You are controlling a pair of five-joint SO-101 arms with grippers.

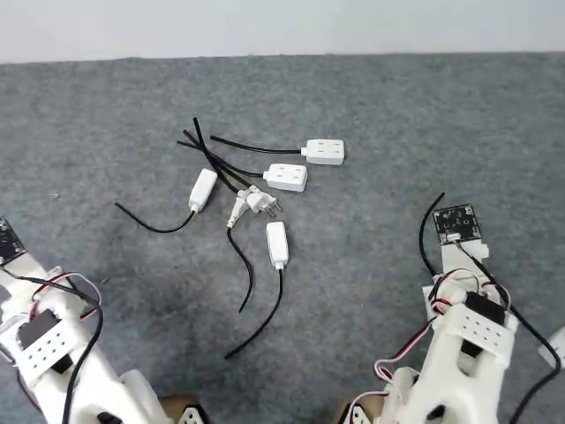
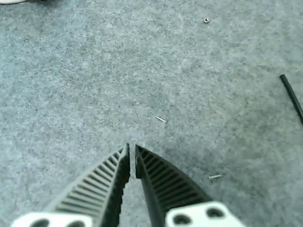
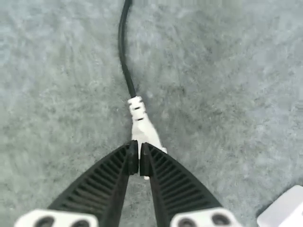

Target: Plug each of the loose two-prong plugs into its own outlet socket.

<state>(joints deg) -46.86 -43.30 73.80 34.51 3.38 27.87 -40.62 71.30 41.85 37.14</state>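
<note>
Grey carpet [image 1: 397, 124] covers the table. Left arm [image 1: 44, 344] and right arm [image 1: 468, 336] sit at the near edge, well apart. Most task items lie in 1 cluster, forward-right of the left arm and forward-left of the right arm.

2 white sockets are farthest out: far socket [image 1: 323, 151], and near socket [image 1: 287, 177] just beside it, closer to the arms. 2 elongated white connectors sit on black cords: left connector [image 1: 203, 189] and right connector [image 1: 276, 242]. Between them are 2 loose plugs with prongs showing, close together on the carpet: right prong plug [image 1: 261, 201] and left prong plug [image 1: 237, 210].

Right gripper [image 3: 138, 144]: fingers closed to a thin slit. A white plug [image 3: 141, 125] lies right at the tips, partly under them; cannot tell if it is pinched. Its black cord [image 3: 124, 42] runs straight ahead, away from the gripper. A white block [image 3: 284, 210] sits off 1 finger's outer side.

Left gripper [image 2: 132, 147]: fingers nearly together with a narrow gap, nothing held, carpet below. A black cable end [image 2: 291, 97] lies off to 1 side. A small screw [image 2: 161, 119] is just ahead of the tips, a second screw [image 2: 215, 177] is beside 1 finger, and a nut [image 2: 206, 20] is far ahead.
</note>
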